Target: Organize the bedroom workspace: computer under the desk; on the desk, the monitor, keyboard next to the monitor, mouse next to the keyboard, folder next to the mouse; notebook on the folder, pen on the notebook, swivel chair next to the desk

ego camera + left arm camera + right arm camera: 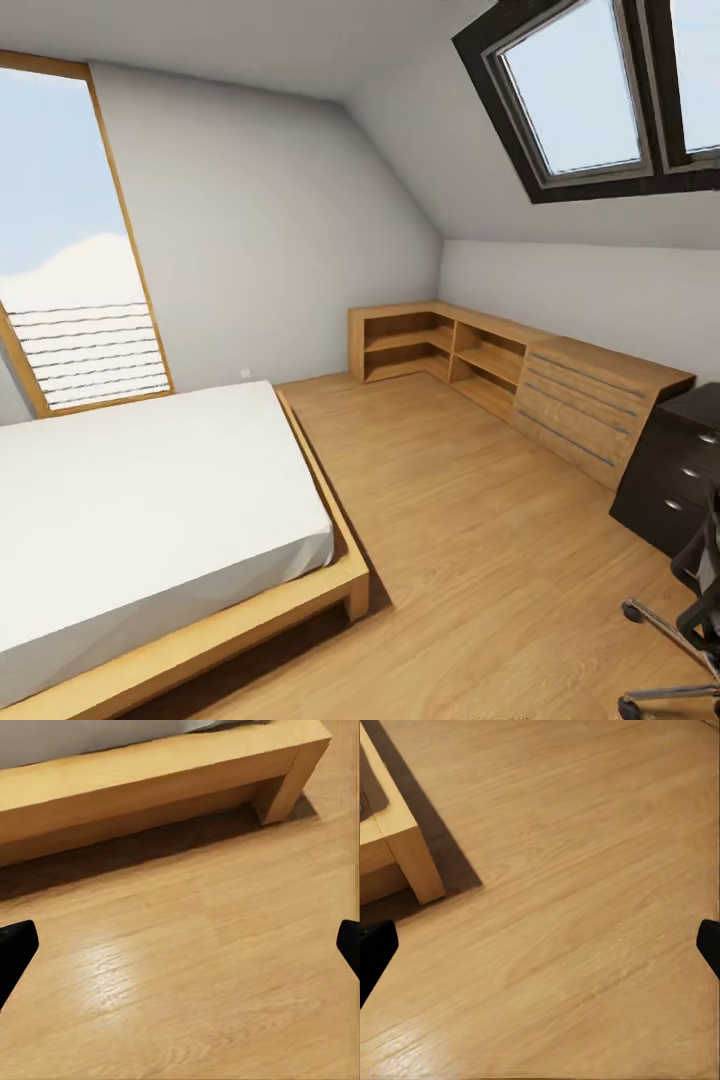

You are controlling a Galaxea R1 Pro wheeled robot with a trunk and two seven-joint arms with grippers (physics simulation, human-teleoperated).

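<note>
I am in the bedroom, an attic room with sloped pale walls. The desk's dark drawer unit (pixel 676 472) with silver knobs stands at the right edge of the head view. Part of the swivel chair (pixel 690 610), its black arm and chrome caster base, shows at the lower right. The left gripper (pixel 180 952) hangs open over bare wood floor near the bed's corner leg. The right gripper (pixel 540 945) is open too, over the floor beside the bed frame. The computer, monitor, keyboard, mouse, folder, notebook and pen are out of view.
A low wooden bed (pixel 150 520) with a white mattress fills the left. A light wooden shelf and dresser run (pixel 520 375) lines the far and right walls. Open wood floor (pixel 470 540) lies between bed and desk. Skylights (pixel 590 90) sit above.
</note>
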